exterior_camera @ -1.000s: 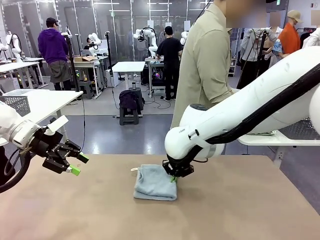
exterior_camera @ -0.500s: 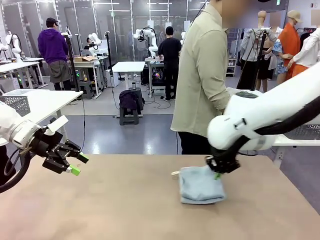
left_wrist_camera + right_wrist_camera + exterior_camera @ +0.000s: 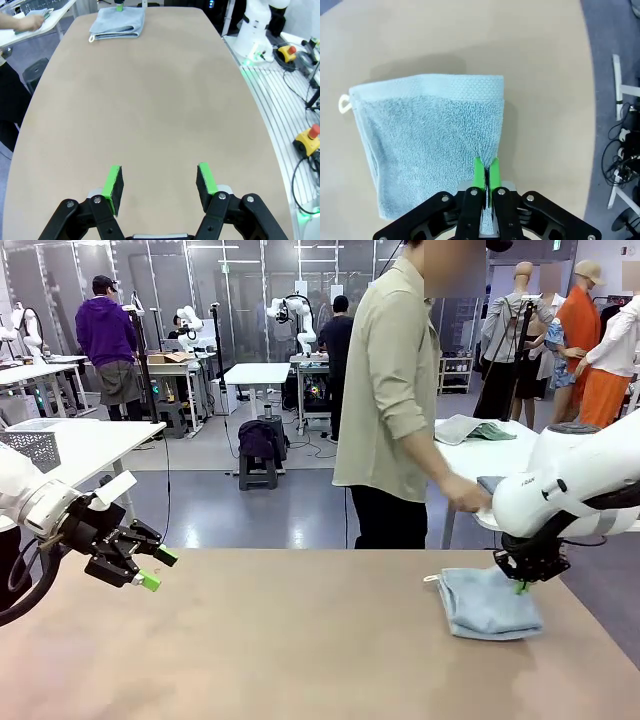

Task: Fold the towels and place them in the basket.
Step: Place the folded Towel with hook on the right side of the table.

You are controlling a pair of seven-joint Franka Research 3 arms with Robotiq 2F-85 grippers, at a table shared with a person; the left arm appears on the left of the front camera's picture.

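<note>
Tan and otherwise bare, the surface [image 3: 300, 640] carries one folded towel [image 3: 487, 602], pale blue-grey, lying flat near the right-hand edge with a small white loop at one corner. The right jaws are pinched tight on one hem of the towel; in the right wrist view the pads almost meet, with only a thin ridge of terry between them. Gripping at the edge rather than the middle would let the folded layers be dragged or lifted without coming undone, so sliding the towel to the right across the surface appears to be the step in hand. The left jaws hover above the left side of the surface, spread wide and holding nothing, well apart from the towel and presumably parked out of the way. Behind the surface a person [image 3: 395, 390] stands side-on, one hand [image 3: 465, 495] reaching to a white side table [image 3: 500, 452] where a greyish cloth [image 3: 470, 428] lies, possibly the second towel. A grey mesh bin [image 3: 30, 448] sits on another white table at far left; its contents cannot be made out, and the towel is in no container yet.
</note>
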